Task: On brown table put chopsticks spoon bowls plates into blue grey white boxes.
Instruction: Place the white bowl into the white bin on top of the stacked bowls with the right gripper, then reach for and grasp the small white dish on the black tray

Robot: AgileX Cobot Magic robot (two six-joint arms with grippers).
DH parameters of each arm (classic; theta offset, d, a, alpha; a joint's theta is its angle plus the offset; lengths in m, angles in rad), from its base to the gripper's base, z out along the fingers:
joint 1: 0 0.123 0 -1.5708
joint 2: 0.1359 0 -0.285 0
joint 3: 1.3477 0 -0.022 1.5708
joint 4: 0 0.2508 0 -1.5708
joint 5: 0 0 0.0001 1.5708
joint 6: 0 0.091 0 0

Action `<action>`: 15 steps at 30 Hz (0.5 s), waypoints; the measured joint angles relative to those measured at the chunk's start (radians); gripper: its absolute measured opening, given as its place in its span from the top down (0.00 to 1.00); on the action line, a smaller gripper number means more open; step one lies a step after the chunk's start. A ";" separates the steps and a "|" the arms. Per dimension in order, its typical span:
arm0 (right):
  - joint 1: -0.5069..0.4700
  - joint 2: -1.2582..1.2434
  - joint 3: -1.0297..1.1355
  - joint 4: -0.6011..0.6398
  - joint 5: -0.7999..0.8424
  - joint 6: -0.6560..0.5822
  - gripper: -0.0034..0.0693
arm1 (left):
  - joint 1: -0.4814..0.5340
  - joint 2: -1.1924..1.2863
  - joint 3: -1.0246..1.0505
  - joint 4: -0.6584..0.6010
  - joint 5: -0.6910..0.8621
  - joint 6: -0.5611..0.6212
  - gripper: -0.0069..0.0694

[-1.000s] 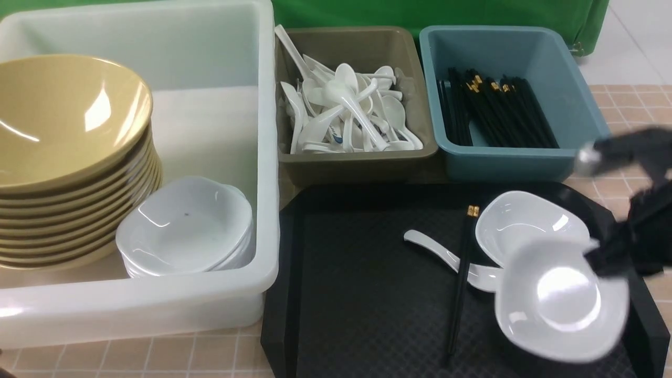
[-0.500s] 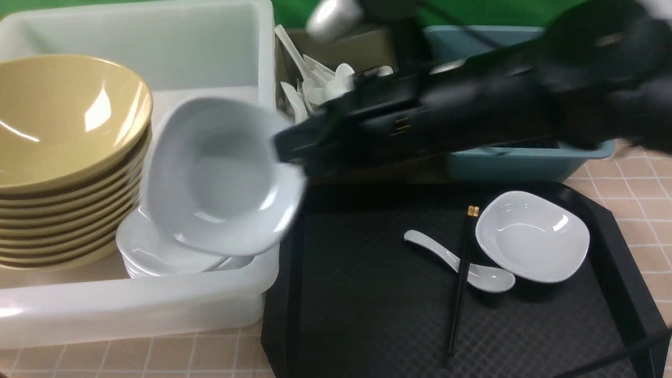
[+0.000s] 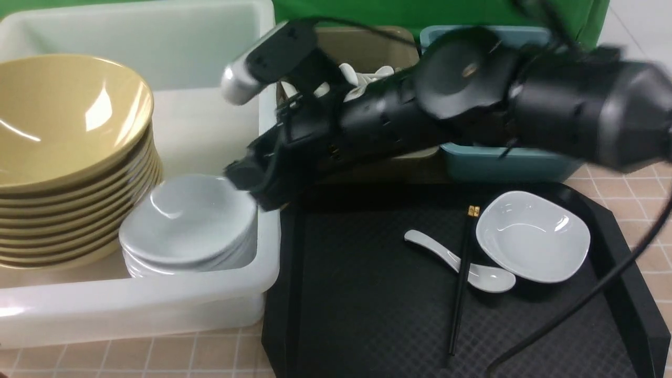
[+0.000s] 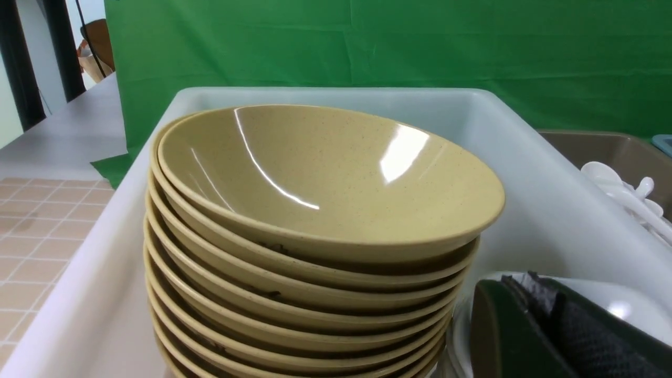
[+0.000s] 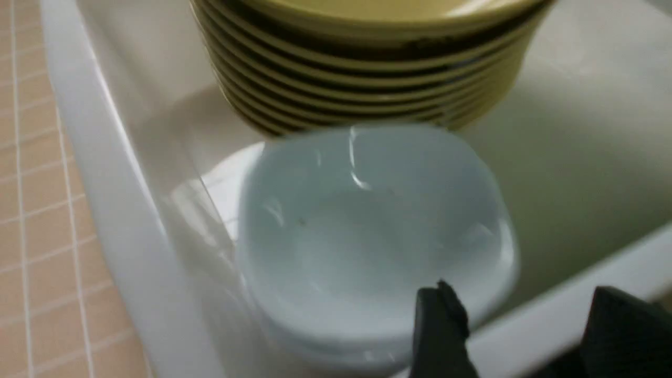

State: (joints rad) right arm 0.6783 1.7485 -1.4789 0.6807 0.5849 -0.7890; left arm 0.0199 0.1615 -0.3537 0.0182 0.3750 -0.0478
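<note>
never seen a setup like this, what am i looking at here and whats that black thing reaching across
It is a robot with two arms, each ending in a gripper. The wide picture is from a camera between the arms, looking forward; the other two are from cameras on the wrists. The black thing is the right arm, its right gripper over the white tub, beside stacked plates and yellow bowls. Its jaws are apart and hold nothing. The left gripper shows only at one picture's edge, shut. Behind stand a grey bin with spoons and a blue bin. On the black tray lie one plate, a spoon and chopsticks, not yet sorted.
</note>
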 joint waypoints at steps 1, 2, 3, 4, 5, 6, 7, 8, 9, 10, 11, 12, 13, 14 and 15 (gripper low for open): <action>-0.031 -0.027 -0.002 -0.099 0.045 0.081 0.37 | 0.000 0.000 0.000 0.000 0.001 0.000 0.91; -0.059 -0.042 -0.003 -0.163 0.085 0.133 0.37 | 0.000 0.000 0.000 0.000 0.001 0.000 0.91; -0.105 -0.067 -0.005 -0.293 0.138 0.233 0.36 | 0.000 0.000 0.001 0.000 0.001 0.000 0.91; -0.130 -0.076 -0.005 -0.377 0.185 0.297 0.36 | 0.000 0.000 0.001 0.000 0.001 0.000 0.91; -0.189 -0.087 -0.004 -0.495 0.262 0.387 0.36 | 0.000 0.000 0.001 0.000 0.000 0.000 0.91; -0.224 -0.088 0.000 -0.577 0.315 0.442 0.36 | 0.000 0.000 0.001 0.000 0.000 0.000 0.91; -0.233 -0.088 0.003 -0.577 0.315 0.456 0.36 | 0.000 0.000 0.001 0.000 0.000 0.000 0.91; -0.308 -0.085 0.034 -0.668 0.362 0.547 0.36 | 0.000 0.000 0.001 0.000 -0.003 0.000 0.91; -0.356 -0.082 0.065 -0.704 0.369 0.595 0.35 | 0.000 0.000 0.001 -0.001 -0.005 0.000 0.91; -0.403 -0.080 0.100 -0.721 0.360 0.625 0.34 | 0.000 0.000 0.001 -0.002 -0.006 0.000 0.91; -0.446 -0.075 0.138 -0.732 0.345 0.649 0.34 | 0.000 0.000 0.001 -0.003 -0.007 0.000 0.91; -0.484 -0.073 0.176 -0.735 0.329 0.663 0.33 | 0.000 0.000 0.001 -0.004 -0.007 0.000 0.91; -0.516 -0.068 0.211 -0.735 0.308 0.673 0.32 | 0.000 0.000 0.001 -0.005 -0.007 0.000 0.91; -0.537 -0.063 0.236 -0.733 0.289 0.681 0.31 | 0.000 0.000 0.001 -0.005 -0.007 0.000 0.91; -0.558 -0.054 0.262 -0.726 0.266 0.684 0.31 | 0.000 0.000 0.001 -0.007 -0.007 0.000 0.91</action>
State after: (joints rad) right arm 0.1198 1.6944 -1.2167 -0.0452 0.8508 -0.1055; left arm 0.0199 0.1615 -0.3529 0.0109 0.3682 -0.0478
